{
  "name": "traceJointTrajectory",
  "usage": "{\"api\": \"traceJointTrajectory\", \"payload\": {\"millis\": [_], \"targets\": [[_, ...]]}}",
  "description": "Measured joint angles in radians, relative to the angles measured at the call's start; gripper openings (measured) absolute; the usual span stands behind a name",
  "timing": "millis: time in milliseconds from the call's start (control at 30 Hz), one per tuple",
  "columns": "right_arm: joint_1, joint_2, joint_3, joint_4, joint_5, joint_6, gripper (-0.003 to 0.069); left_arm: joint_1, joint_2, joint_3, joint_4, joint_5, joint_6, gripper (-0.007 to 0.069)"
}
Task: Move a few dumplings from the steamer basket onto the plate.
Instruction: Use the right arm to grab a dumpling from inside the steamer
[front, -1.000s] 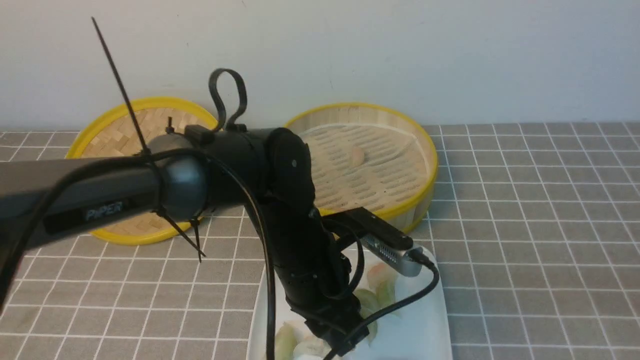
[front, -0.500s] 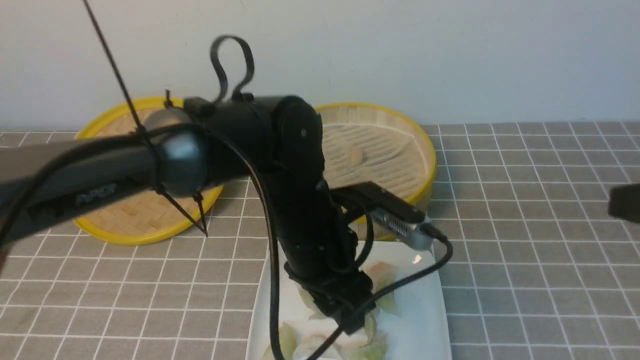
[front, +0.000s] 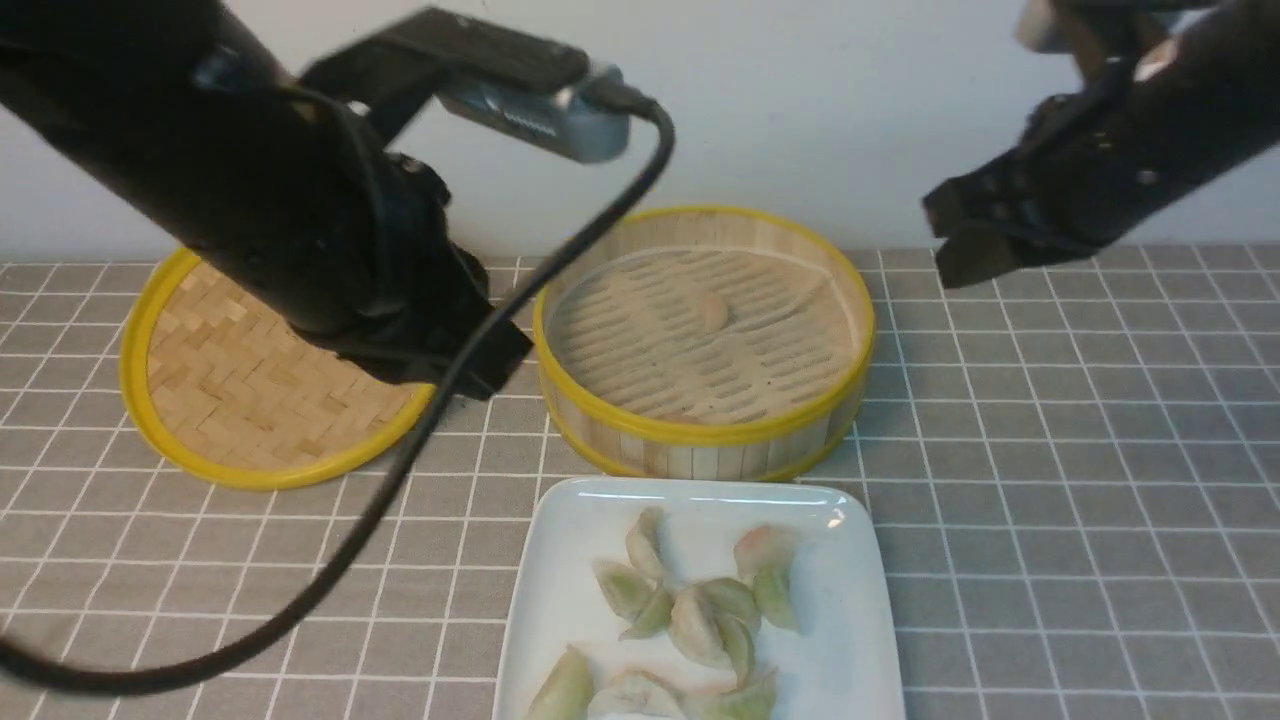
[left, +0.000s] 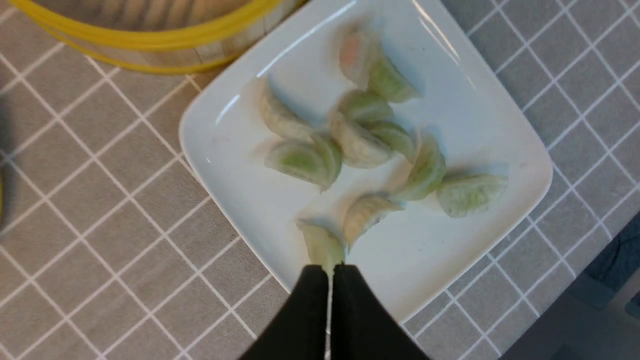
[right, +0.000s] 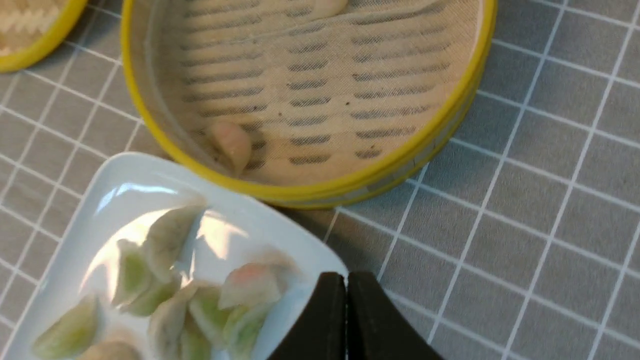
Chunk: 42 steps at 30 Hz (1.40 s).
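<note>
A: Left gripper (left: 328, 270): jaws pressed together, nothing between them. Right gripper (right: 346, 280) likewise, empty.

B: Blind spots?

A: Both grippers are smeared in the front view, so I read the jaws off the wrist views. The plate (front: 560, 600) is cut off by the front view's lower edge. The dumplings (front: 700, 620) on it overlap, so I can't count them cleanly. The left tips cover one dumpling's end in the wrist view, and contact can't be judged there. The front view shows that arm raised clear of the plate.

B: Where's the plate relative to the hands?

A: Below the left tips. Below the right tips and a little off to the side, with one corner just under them. The steamer basket (front: 700, 430) lies beyond the right tips, touching or nearly touching the plate.

B: Is the basket empty?

A: No. There's a pinkish dumpling (right: 231, 145) against the wall nearest the plate, which the front view doesn't show. A second one (front: 712, 312) sits mid-floor, clipped in the right wrist view.

B: Obstructions?

A: The left arm and cable (front: 400, 480) cover part of the lid (front: 250, 400) beside the basket.

B: Surface?

A: Grey grid tablecloth (front: 1050, 500), plain pale wall (front: 800, 100) behind.
</note>
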Motion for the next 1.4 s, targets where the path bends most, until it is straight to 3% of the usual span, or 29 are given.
{"api": "traceJointTrajectory", "payload": {"millis": [133,233,400,667,767,1033,1300,1400], "targets": [[0.030,0.260,-0.259,-0.030,0.089,0.016,0.0029,0.001,-0.114,0.000,-0.002,0.014,-0.018,-0.0005],[0.045,0.537,-0.583,-0.055,0.121,0.046,0.0094,0.001,-0.220,0.000,0.003,0.023,-0.056,-0.0005],[0.057,0.758,-0.866,-0.066,0.126,0.121,0.0199,0.001,-0.319,0.000,0.052,0.027,-0.097,-0.0005],[0.091,0.872,-0.989,-0.083,0.134,0.053,0.0383,0.001,-0.416,0.004,0.157,0.043,-0.136,-0.0005],[0.106,0.891,-0.994,-0.085,0.134,0.018,0.0418,0.001,-0.423,0.034,0.201,0.043,-0.142,-0.0005],[0.141,0.906,-0.994,-0.091,0.057,-0.013,0.0435,0.001,-0.420,0.181,0.249,0.043,-0.152,-0.0005],[0.145,0.941,-0.998,-0.149,0.037,-0.012,0.0435,0.001,-0.423,0.200,0.252,0.044,-0.154,-0.0005],[0.145,0.946,-1.003,-0.157,0.035,-0.005,0.0379,0.001,-0.428,0.200,0.252,0.044,-0.155,-0.0005]]}}
